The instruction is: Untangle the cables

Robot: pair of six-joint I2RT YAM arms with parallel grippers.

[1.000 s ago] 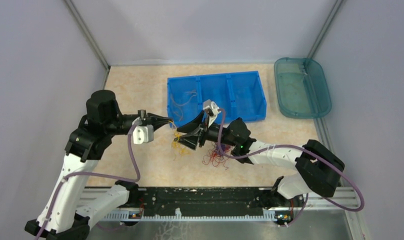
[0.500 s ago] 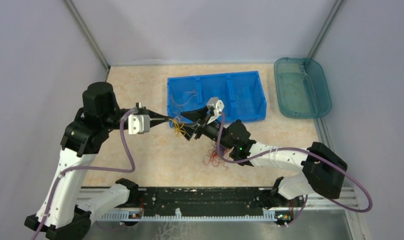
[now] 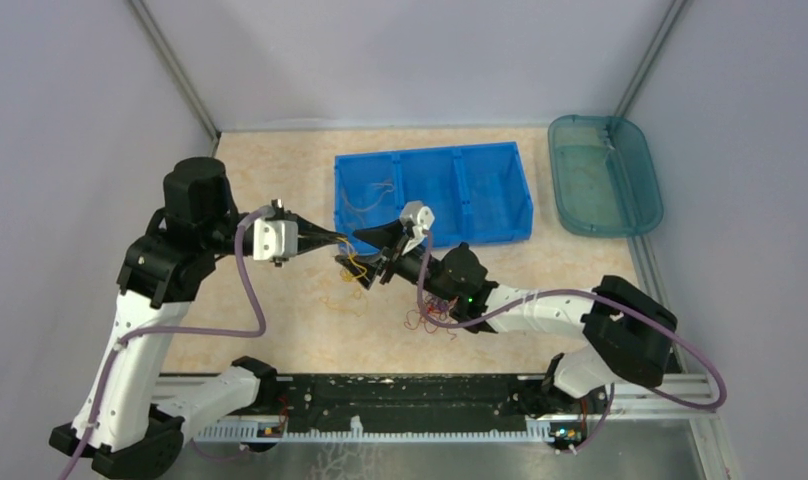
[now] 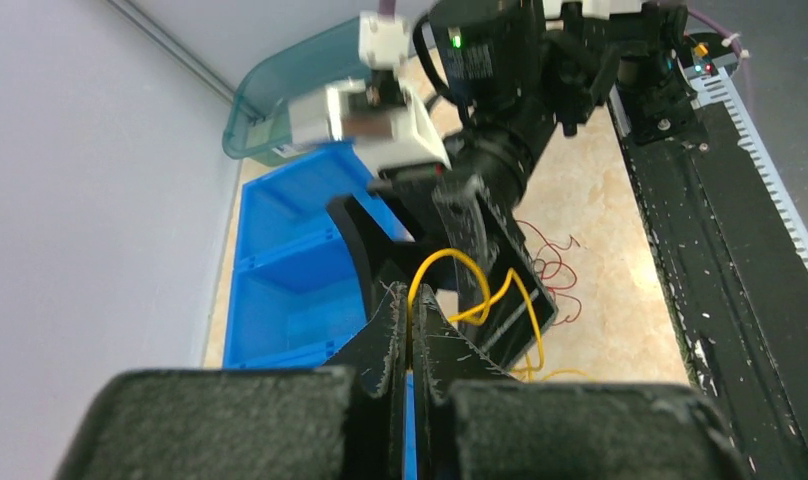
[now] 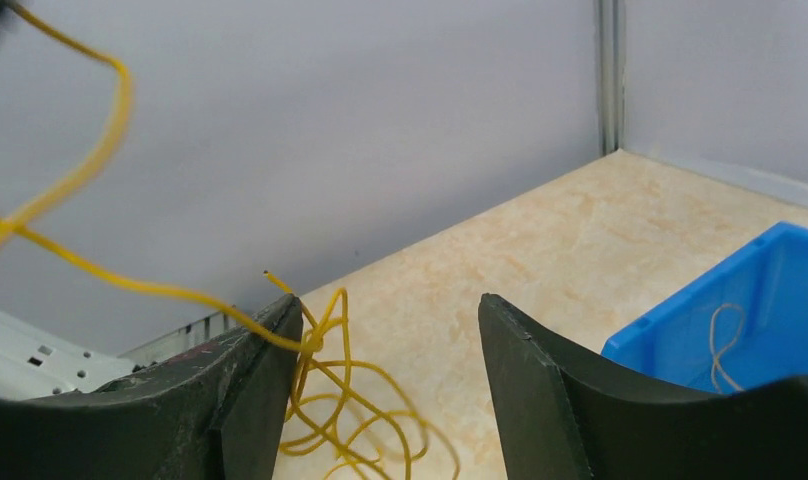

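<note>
My left gripper (image 3: 332,240) is shut on one yellow cable (image 4: 458,266), pinched between the jaw tips (image 4: 411,305). The cable loops out to a hanging bunch of yellow cables (image 3: 355,264) above the table. My right gripper (image 3: 375,256) faces the left one, open. The yellow bunch (image 5: 332,415) dangles against its left finger (image 5: 250,385), with one strand lying across that fingertip, and nothing is gripped. Red cables (image 3: 430,316) lie on the table under the right forearm and also show in the left wrist view (image 4: 550,268). A loose yellow strand (image 3: 344,302) hangs from the bunch.
A blue three-compartment bin (image 3: 480,185) stands just behind the grippers, with pale wires in its left compartment (image 5: 722,328). A teal tray (image 3: 605,175) is at the back right. Grey walls close in the left, back and right.
My right gripper has moved slightly towards the back. The yellow bunch still hangs between the two grippers. The left gripper shifted slightly.
</note>
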